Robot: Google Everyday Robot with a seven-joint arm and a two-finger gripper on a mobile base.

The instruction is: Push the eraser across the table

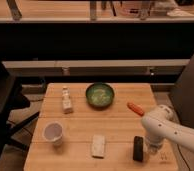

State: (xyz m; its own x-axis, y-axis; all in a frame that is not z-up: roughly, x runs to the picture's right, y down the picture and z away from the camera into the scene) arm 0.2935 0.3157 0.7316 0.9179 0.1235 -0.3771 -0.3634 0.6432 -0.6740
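A robotics lab or office test space. A light wooden table (80, 122) stands as a staged work surface, holding a few scattered test props: a green bowl (100, 95), a white cup (53, 132), a small bottle (66, 100), a pale block (98, 145), a black eraser (138, 148) and a carrot (135, 108). A white robot arm reaches in from the right, its gripper (151, 150) low beside the eraser. Behind runs a dark wall under a long wooden counter (60, 10). A black chair (5, 100) sits at left.
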